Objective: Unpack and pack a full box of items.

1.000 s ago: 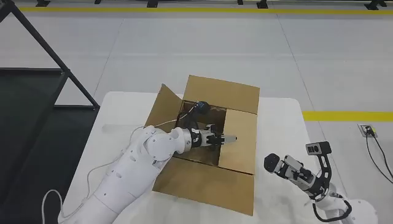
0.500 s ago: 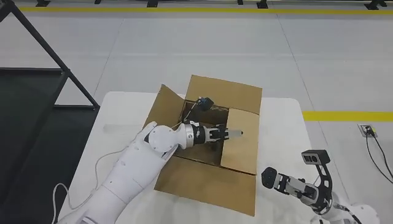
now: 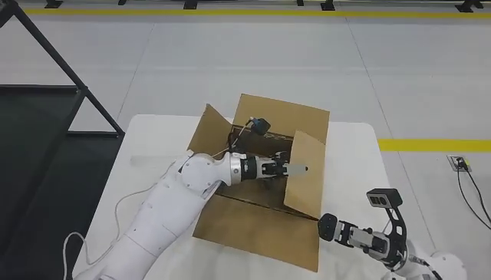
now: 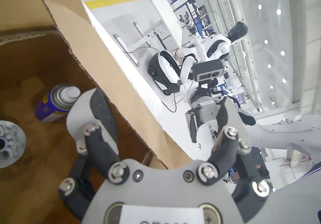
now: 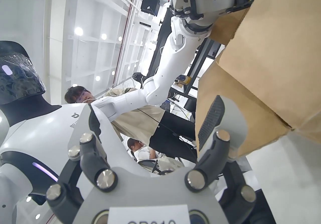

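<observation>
The brown cardboard box (image 3: 261, 230) sits mid-table with its flaps spread. Its right flap (image 3: 307, 174) stands tilted up. My left gripper (image 3: 295, 169) is over the box opening, open, with the flap's edge (image 4: 82, 49) running between its fingers: one finger (image 4: 96, 109) inside the box, the other (image 4: 227, 119) outside. Deep in the box lie a blue spray can (image 4: 54, 103) and a metal disc (image 4: 11, 143). My right gripper (image 3: 328, 226) hovers open and empty by the box's near right corner (image 5: 275, 124), one pad (image 5: 210, 119) close to the cardboard.
The white table (image 3: 153, 138) has bare room left of the box and a strip (image 3: 349, 149) to its right. The far flap (image 3: 282, 115) is folded outward and the left flap (image 3: 209, 130) stands up. A black frame (image 3: 54, 57) stands off the table's left side.
My left gripper has pushed rightward, raising the right flap from folded in over the opening to tilted up. My right arm has drawn in toward the box's near right corner.
</observation>
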Robot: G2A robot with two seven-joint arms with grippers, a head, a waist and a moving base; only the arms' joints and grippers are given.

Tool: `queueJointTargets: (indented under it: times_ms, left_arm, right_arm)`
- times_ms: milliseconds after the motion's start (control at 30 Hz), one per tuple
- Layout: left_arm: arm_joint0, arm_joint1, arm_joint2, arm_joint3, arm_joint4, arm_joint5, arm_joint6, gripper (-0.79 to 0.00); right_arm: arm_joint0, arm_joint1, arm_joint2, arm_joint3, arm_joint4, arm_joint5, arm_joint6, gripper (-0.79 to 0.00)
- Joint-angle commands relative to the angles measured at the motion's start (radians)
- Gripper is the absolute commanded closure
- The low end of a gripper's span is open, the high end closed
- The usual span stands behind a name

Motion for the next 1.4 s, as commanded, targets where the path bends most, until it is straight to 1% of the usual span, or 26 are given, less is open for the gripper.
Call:
queueJointTargets:
  times_ms: [0,67,133,200,400,467,600,700,833,967,1067,1167,1267,1367]
  left_arm:
    - [0.007,0.002,-0.008,-0.024,0.002,0.005,0.000,-0.785]
    - [0.009,0.002,-0.010,-0.050,0.012,0.016,0.001,-0.785]
    - [0.009,0.000,-0.006,-0.072,0.024,0.028,0.004,-0.785]
    - [0.005,-0.006,0.003,-0.089,0.037,0.041,0.015,-0.785]
    - [-0.022,-0.032,0.050,-0.130,0.051,0.064,0.043,-0.785]
    - [-0.036,-0.044,0.071,-0.130,0.054,0.072,0.054,-0.785]
    - [-0.063,-0.073,0.117,-0.106,0.055,0.083,0.074,-0.785]
    - [-0.083,-0.094,0.148,-0.078,0.051,0.082,0.080,-0.785]
    - [-0.104,-0.118,0.174,-0.041,0.048,0.071,0.088,-0.785]
    - [-0.125,-0.134,0.174,0.000,0.036,0.056,0.086,-0.785]
    - [-0.131,-0.139,0.165,0.030,0.031,0.040,0.084,-0.785]
    - [-0.124,-0.137,0.146,0.042,0.032,0.022,0.082,-0.785]
    - [-0.101,-0.127,0.116,0.030,0.043,0.000,0.089,-0.785]
    - [-0.072,-0.105,0.064,0.010,0.086,-0.011,0.107,-0.785]
  right_arm:
    - [-0.006,0.002,-0.002,-0.008,0.006,-0.004,0.000,-0.785]
    - [-0.014,0.003,-0.001,-0.019,0.009,-0.010,-0.006,-0.785]
    - [-0.028,0.003,0.002,-0.030,0.013,-0.030,-0.037,-0.785]
    - [-0.051,0.003,-0.006,-0.060,-0.019,-0.055,-0.061,-0.785]
    - [-0.133,0.006,-0.007,-0.159,-0.051,-0.118,-0.114,-0.785]
    - [-0.155,0.005,-0.002,-0.177,-0.050,-0.155,-0.156,-0.785]
    - [-0.187,-0.001,-0.036,-0.215,-0.125,-0.214,-0.256,-0.785]
    - [-0.192,-0.005,-0.060,-0.233,-0.182,-0.232,-0.322,-0.785]
    - [-0.174,-0.010,-0.077,-0.231,-0.267,-0.232,-0.441,-0.785]
    - [-0.163,-0.013,-0.077,-0.211,-0.327,-0.207,-0.547,-0.785]
    - [-0.170,-0.012,-0.058,-0.209,-0.356,-0.206,-0.597,-0.785]
    - [-0.182,-0.008,-0.022,-0.209,-0.349,-0.205,-0.626,-0.785]
    - [-0.194,-0.005,0.007,-0.217,-0.341,-0.198,-0.646,-0.785]
    - [-0.216,-0.003,0.032,-0.219,-0.333,-0.202,-0.664,-0.785]
